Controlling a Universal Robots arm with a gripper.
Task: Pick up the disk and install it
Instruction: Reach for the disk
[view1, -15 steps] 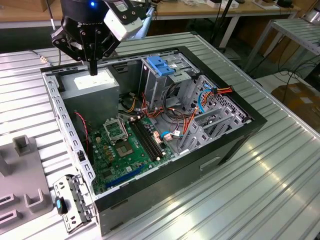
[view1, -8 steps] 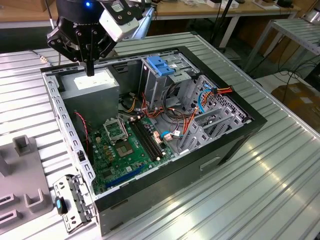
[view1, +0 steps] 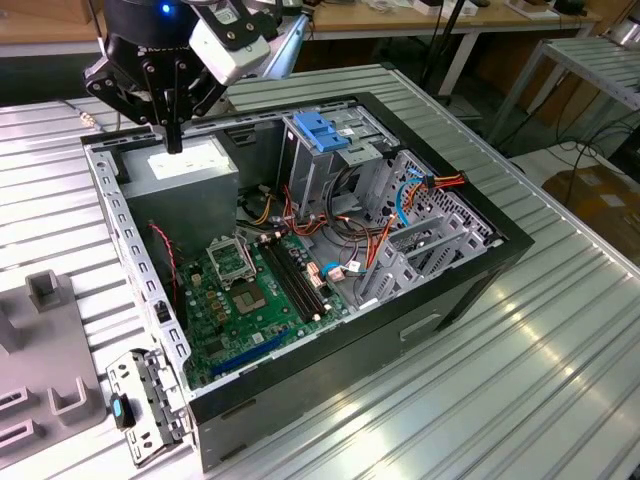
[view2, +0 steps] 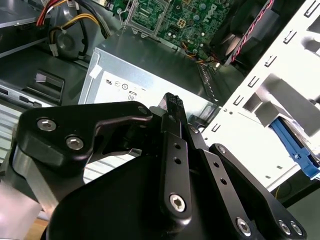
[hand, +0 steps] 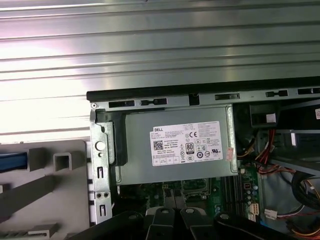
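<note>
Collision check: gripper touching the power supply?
Cannot tell. In the exterior view the gripper tip overlaps the power supply label; its height above it is unclear.

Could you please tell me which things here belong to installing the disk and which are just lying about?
For the job:
gripper, shut and empty
open computer case
drive cage with blue handle

Just there:
power supply
motherboard
grey holder
table

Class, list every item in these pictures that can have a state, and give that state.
Computer case: lying on its side, open, cover off.
Gripper: shut, holding nothing, above the power supply.
Power supply: fitted in a corner of the case.
Memory slots: empty.
Drive cage: seated inside the case.
</note>
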